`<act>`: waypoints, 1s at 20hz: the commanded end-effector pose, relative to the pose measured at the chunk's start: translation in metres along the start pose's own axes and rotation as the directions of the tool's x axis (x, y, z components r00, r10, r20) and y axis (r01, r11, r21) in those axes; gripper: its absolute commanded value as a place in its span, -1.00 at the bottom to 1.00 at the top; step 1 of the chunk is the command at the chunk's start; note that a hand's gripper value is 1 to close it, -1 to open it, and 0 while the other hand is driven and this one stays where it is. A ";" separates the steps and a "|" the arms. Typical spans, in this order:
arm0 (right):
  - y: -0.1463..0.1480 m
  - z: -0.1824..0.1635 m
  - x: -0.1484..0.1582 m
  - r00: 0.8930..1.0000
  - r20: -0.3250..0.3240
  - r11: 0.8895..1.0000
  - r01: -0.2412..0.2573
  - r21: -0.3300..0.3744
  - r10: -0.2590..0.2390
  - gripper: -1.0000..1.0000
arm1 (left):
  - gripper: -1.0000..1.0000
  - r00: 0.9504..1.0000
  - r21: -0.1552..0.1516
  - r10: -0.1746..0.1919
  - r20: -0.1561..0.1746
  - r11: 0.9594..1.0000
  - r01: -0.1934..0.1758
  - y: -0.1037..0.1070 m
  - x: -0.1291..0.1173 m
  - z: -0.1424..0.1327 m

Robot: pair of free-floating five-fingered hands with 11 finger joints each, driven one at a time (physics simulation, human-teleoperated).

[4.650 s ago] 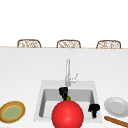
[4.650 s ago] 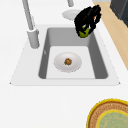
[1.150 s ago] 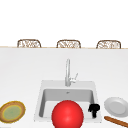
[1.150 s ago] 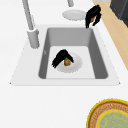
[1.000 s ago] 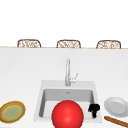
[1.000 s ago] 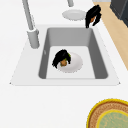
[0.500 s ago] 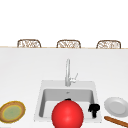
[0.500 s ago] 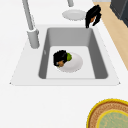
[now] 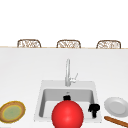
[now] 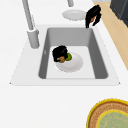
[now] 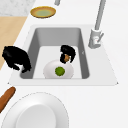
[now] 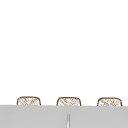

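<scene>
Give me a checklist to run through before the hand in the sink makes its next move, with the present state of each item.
1. Left hand is down in the sink, at the white plate: ok.
2. It grips the small brown thing, fingers curled round it: ok.
3. Brown thing lifted off the plate: cannot tell.
4. Green thing sits on the plate, beside the hand: ok.
5. Right hand hangs apart at the sink's right edge, fingers curled, holding nothing: ok.
6. Faucet stands clear of the left hand: ok.
</scene>
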 end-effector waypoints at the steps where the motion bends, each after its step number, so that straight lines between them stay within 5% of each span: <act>1: 0.000 0.000 0.000 1.000 0.000 1.000 0.000 0.000 0.000 0.00 | 1.00 1.000 -0.013 -0.003 -0.005 1.000 0.003 0.030 0.006 0.020; 9: 0.000 0.000 0.000 1.000 0.000 1.000 0.000 0.000 0.000 0.00 | 1.00 1.000 -0.001 0.020 -0.010 1.000 -0.020 0.089 0.017 0.062; 17: 0.000 0.000 0.000 1.000 0.000 1.000 0.000 0.000 0.000 0.00 | 1.00 1.000 -0.003 -0.002 -0.010 1.000 0.002 0.152 0.048 0.087; 20: 0.000 0.000 0.000 1.000 0.000 1.000 0.000 0.000 0.000 0.00 | 1.00 0.999 -0.008 0.027 -0.018 1.000 -0.027 0.172 0.060 0.103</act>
